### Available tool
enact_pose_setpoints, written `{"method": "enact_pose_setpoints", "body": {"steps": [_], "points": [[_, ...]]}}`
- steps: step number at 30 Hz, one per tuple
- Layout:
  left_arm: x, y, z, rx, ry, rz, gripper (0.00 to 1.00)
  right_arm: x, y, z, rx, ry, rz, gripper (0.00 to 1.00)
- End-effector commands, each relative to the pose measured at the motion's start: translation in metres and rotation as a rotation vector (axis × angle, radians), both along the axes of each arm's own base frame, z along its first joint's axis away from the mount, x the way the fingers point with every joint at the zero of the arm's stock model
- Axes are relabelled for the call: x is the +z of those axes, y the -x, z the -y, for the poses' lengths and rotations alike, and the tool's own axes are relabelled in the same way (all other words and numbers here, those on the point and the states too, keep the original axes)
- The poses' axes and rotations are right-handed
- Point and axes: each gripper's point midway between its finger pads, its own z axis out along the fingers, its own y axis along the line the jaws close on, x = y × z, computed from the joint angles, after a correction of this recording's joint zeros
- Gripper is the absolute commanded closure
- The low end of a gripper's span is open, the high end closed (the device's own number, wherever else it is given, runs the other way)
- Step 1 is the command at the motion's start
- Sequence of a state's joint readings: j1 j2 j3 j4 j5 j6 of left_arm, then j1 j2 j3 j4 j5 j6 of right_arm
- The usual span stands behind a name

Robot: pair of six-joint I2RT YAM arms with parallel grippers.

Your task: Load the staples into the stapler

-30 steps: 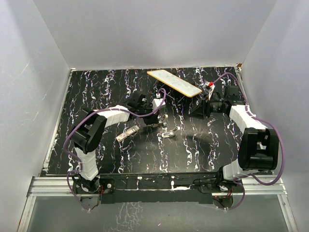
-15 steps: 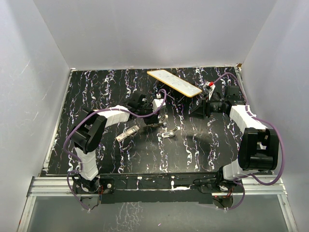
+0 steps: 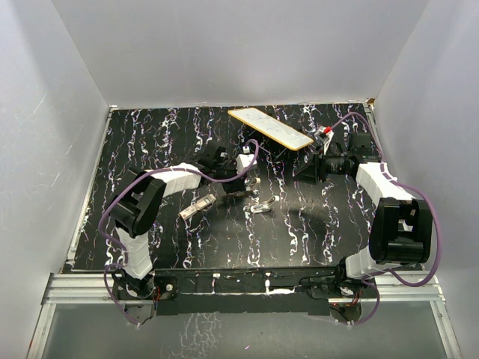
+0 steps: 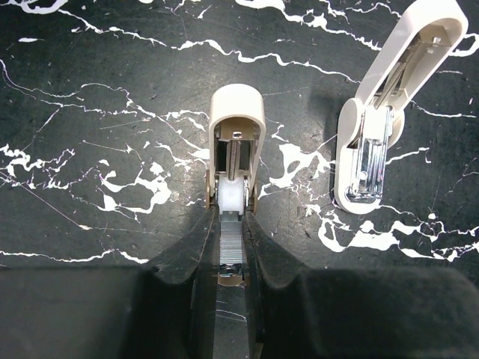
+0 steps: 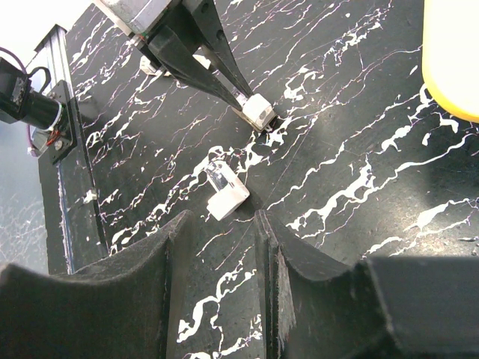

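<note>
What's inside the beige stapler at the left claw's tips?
Inside the stapler, a white block and a grey staple strip show; the left gripper covers its other end.

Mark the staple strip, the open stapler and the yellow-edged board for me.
staple strip (image 4: 230,241): left wrist view, middle of the grey strip.
open stapler (image 4: 367,161): left wrist view, chrome inner part.
yellow-edged board (image 3: 271,129): top external view, pale face centre.

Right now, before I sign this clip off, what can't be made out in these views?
Top view: the staple strip gripped by the left hand, too small and covered by that hand.
Top view: the small pale object left of the stapler, too small to identify.
Right wrist view: the yellow-edged board, cut off by the top and right edges.
</note>
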State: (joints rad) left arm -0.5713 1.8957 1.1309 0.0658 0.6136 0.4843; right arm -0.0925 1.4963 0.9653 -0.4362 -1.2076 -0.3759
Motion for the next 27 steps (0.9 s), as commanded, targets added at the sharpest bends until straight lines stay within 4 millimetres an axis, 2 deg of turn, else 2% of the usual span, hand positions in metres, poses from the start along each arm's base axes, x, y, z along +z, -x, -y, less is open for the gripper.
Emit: {"method": "enact_pose_setpoints", "body": {"steps": [1, 17, 22, 27], "points": [[-0.006, 0.008, -0.001, -0.043, -0.002, -0.027, 0.97, 0.01, -0.003, 0.0, 0.017, -0.017, 0.071, 0.59], [-0.007, 0.011, -0.003, -0.058, -0.011, -0.019, 0.86, 0.009, -0.003, 0.0, 0.018, -0.019, 0.064, 0.59], [-0.007, 0.011, -0.004, -0.057, -0.018, -0.02, 0.79, 0.009, -0.003, 0.0, 0.019, -0.019, 0.064, 0.59], [0.003, 0.011, -0.002, -0.062, 0.002, -0.006, 0.72, 0.009, -0.003, 0.0, 0.017, -0.017, 0.063, 0.59]]}}
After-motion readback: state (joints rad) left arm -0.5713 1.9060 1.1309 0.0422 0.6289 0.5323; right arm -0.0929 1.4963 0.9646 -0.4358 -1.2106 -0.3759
